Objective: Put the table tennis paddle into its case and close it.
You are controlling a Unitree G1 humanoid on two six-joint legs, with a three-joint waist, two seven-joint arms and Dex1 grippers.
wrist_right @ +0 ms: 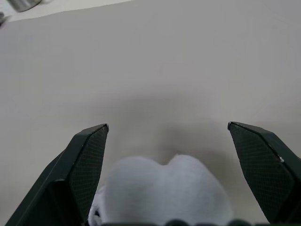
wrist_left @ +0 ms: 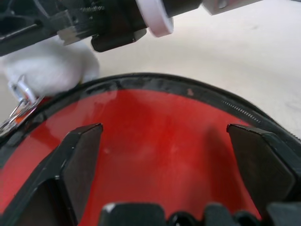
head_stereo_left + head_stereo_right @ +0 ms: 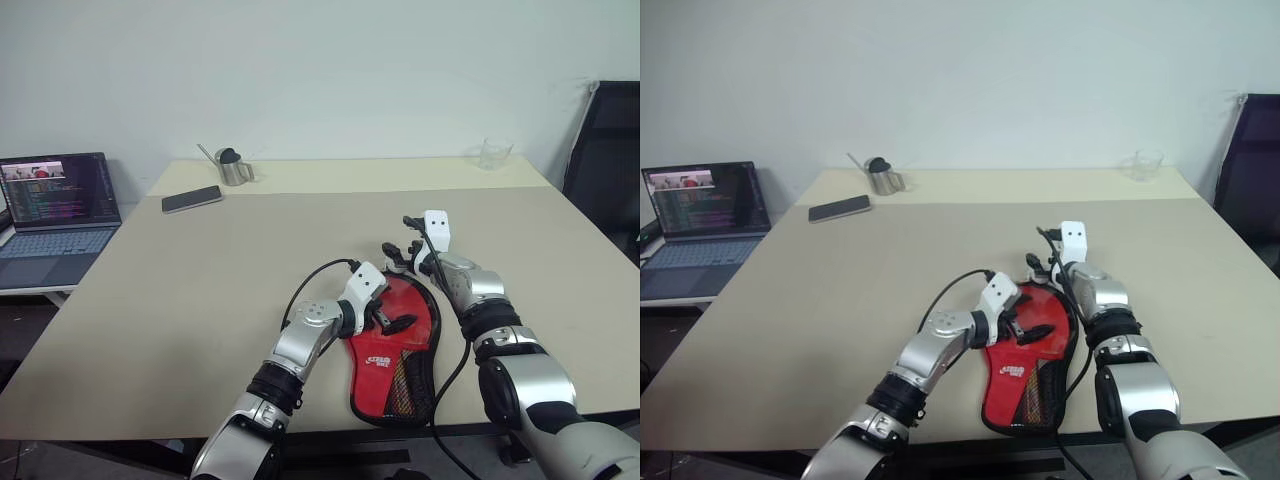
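Risk now is a slip — the case (image 3: 395, 350) lies red side up at the worktop's (image 3: 200, 290) near edge, the left gripper (image 3: 392, 318) over it and the right gripper (image 1: 167, 136) above the white charm (image 1: 160, 188) both stand wide and empty, so a pinch may push it off.

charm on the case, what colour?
White and fluffy charm; the right wrist view shows it best, beside the red case.

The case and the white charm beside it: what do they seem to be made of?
The case looks like smooth synthetic material, slightly glossy red with a printed white logo. A black mesh pocket lies over its lower part, and black edging with fine zip teeth runs along the rim in the left wrist view. The white charm looks like soft fluffy fur or plush, probably synthetic, hanging on a small shiny metal ring.
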